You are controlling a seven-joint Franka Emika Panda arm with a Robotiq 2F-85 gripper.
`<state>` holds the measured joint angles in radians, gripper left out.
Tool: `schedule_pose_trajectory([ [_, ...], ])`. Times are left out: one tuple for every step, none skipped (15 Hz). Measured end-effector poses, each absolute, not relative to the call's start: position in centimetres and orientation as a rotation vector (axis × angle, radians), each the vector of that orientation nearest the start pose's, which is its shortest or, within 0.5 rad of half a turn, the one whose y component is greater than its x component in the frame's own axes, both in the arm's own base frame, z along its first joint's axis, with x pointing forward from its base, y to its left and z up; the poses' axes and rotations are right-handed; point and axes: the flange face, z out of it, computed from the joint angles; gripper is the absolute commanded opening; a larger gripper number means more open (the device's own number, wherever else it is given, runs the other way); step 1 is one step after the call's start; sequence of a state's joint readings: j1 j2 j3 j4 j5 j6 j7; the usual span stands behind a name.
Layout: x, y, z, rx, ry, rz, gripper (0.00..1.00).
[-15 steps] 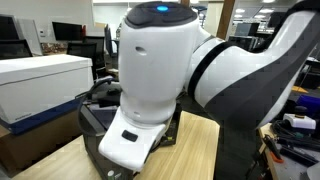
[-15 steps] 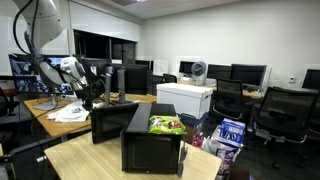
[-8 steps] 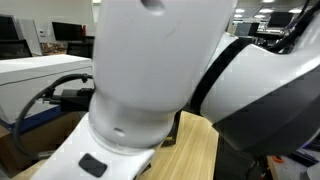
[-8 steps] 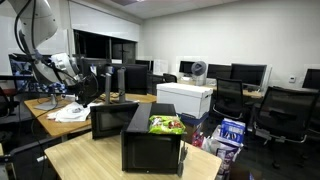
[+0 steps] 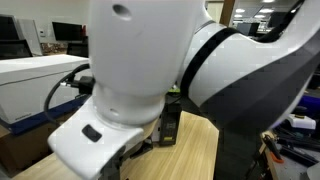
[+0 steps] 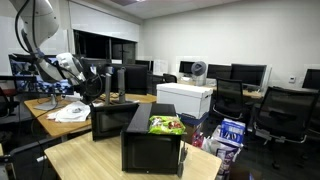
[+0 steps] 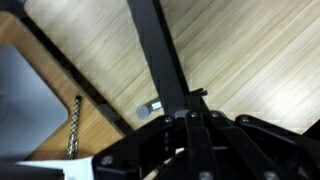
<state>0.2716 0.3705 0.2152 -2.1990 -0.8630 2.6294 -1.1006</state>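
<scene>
"A black microwave, door open. Any writing on it?"

"None I can read. The green snack bag (image 6: 165, 125) lying on top of the microwave has print, but it's too small to make out."

"And the arm (image 6: 38, 30)?"

"It arches down from high up, wrist bent sideways. Its gripper (image 7: 188, 118) is clenched on nothing, hanging over the wooden tabletop (image 7: 240, 50), near the microwave's open door (image 6: 108, 120) without touching it. I can't see what's inside the microwave."

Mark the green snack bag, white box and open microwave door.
green snack bag (image 6: 166, 125), in an exterior view, bag's middle
white box (image 6: 183, 101), in an exterior view, front face
open microwave door, in an exterior view, front face
</scene>
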Motion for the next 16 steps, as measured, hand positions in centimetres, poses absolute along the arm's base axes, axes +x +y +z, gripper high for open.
schedule_pose_trajectory([
  [48.9, 26.5, 22.4, 1.145, 2.501, -0.089, 0.00],
  [49.5, 25.3, 22.9, 1.178, 2.469, -0.138, 0.00],
  [50.1, 24.0, 23.5, 1.206, 2.436, -0.191, 0.00],
  [50.6, 22.9, 24.0, 1.235, 2.404, -0.251, 0.00],
  [51.1, 22.0, 24.4, 1.260, 2.378, -0.290, 0.00],
  [51.5, 21.2, 24.7, 1.278, 2.363, -0.295, 0.00],
  [51.9, 20.7, 24.8, 1.292, 2.355, -0.294, 0.00],
  [52.2, 20.0, 24.8, 1.314, 2.344, -0.284, 0.00],
  [52.6, 19.3, 24.6, 1.356, 2.324, -0.260, 0.00],
  [53.0, 18.7, 24.3, 1.400, 2.302, -0.240, 0.00],
  [53.4, 18.0, 23.9, 1.451, 2.276, -0.220, 0.00],
  [53.9, 17.3, 23.3, 1.497, 2.251, -0.203, 0.00],
  [54.5, 16.7, 22.7, 1.545, 2.225, -0.187, 0.00],
  [55.1, 16.3, 22.1, 1.584, 2.202, -0.175, 0.00],
  [55.7, 16.0, 21.4, 1.621, 2.181, -0.169, 0.00],
  [56.1, 16.0, 20.7, 1.655, 2.162, -0.165, 0.00],
])
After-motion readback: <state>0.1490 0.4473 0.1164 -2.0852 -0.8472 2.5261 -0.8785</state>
